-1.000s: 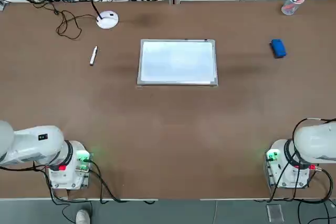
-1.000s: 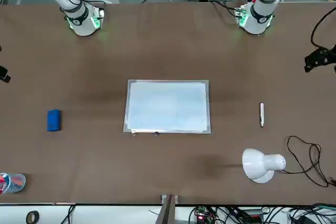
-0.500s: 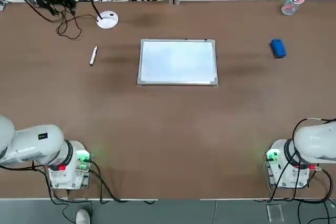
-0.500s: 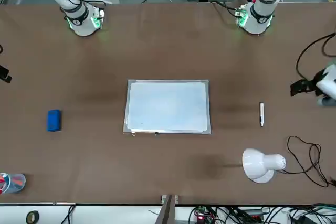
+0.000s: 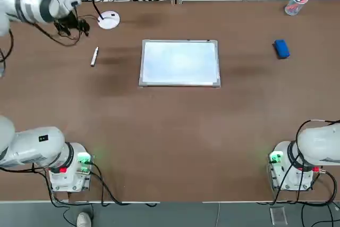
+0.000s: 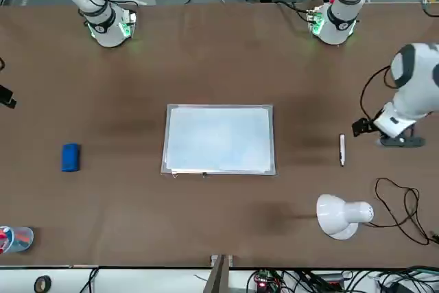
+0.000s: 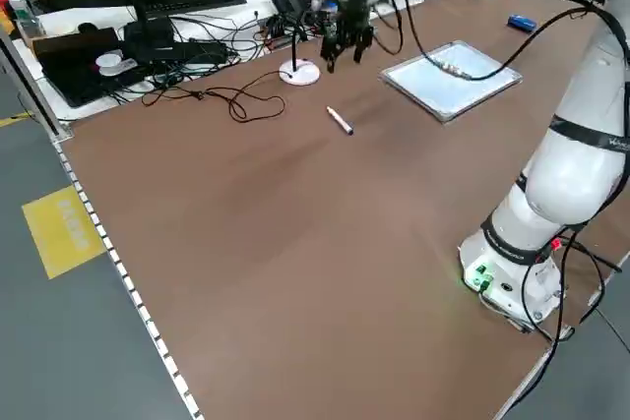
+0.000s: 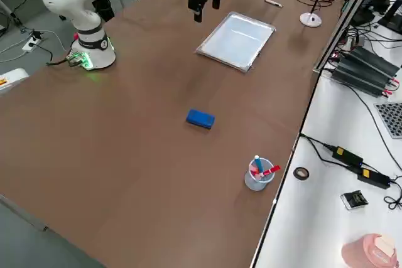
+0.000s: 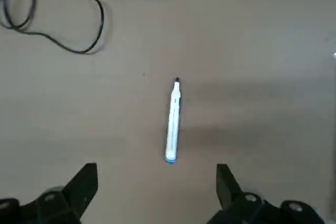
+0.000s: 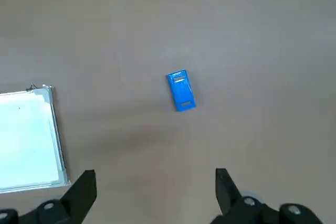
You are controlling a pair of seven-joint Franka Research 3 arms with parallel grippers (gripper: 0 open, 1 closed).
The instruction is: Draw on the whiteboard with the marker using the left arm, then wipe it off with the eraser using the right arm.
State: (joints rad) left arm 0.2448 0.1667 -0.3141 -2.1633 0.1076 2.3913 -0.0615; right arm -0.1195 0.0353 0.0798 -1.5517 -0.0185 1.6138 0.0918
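Your top view hides it, but the left wrist view shows the left gripper [image 9: 152, 187] spread wide, above the marker [image 9: 172, 120] lying on the table [image 5: 159, 131] left of the whiteboard [image 5: 180, 62]; the right gripper [image 10: 152, 192] is spread too.

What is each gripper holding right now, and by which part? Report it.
Nothing is held. The left gripper is open above the marker, which lies loose on the table. The right gripper is open too, high above the eraser.

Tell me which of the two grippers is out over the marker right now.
The left gripper: it hangs with open jaws near the marker. The right gripper looks down on the eraser.
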